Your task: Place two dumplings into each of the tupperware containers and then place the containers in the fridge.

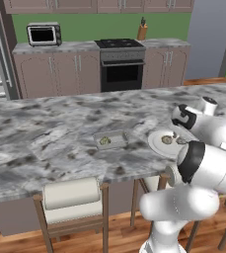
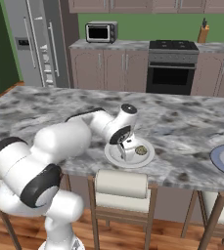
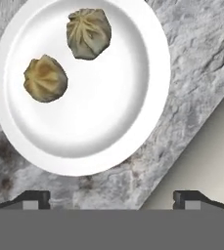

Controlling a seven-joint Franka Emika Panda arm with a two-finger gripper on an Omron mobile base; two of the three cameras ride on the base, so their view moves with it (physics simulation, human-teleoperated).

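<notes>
The gripper (image 3: 111, 197) hangs just above the flat round white plate (image 3: 133, 122) on the grey marble worktop (image 3: 191, 63), with its two dark fingertips (image 3: 33, 197) wide apart and nothing between them. Two lumpy tan-green dumplings (image 3: 88, 33) lie on this plate, near each other but not touching. In the left base view the shallow grey rectangular tupperware container (image 1: 110, 140) stands on the worktop, near the plate on its left, with one dumpling inside. The tall grey steel fridge (image 2: 37, 41) stands far behind, at the left end of the kitchen wall
</notes>
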